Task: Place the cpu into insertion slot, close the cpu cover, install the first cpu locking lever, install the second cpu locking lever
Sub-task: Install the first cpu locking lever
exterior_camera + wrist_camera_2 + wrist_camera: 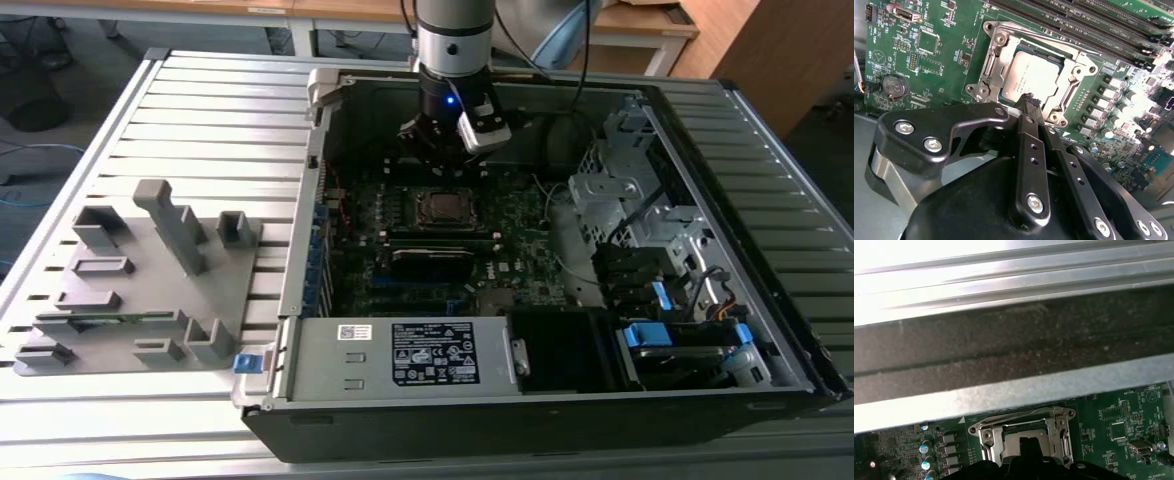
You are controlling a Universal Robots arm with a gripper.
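Gripper (1029,102) fingertips hide cpu (1026,75) edge — cover (996,55) down

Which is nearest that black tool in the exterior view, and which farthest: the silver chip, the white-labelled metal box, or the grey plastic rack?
1. The cpu, on the motherboard just below the tool.
2. The white-labelled metal box, at the case's near edge.
3. The grey plastic rack, outside the case, on the exterior view's left.

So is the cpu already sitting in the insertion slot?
Yes, in the second wrist view the cpu lies flat inside the insertion slot, framed by the cpu cover.
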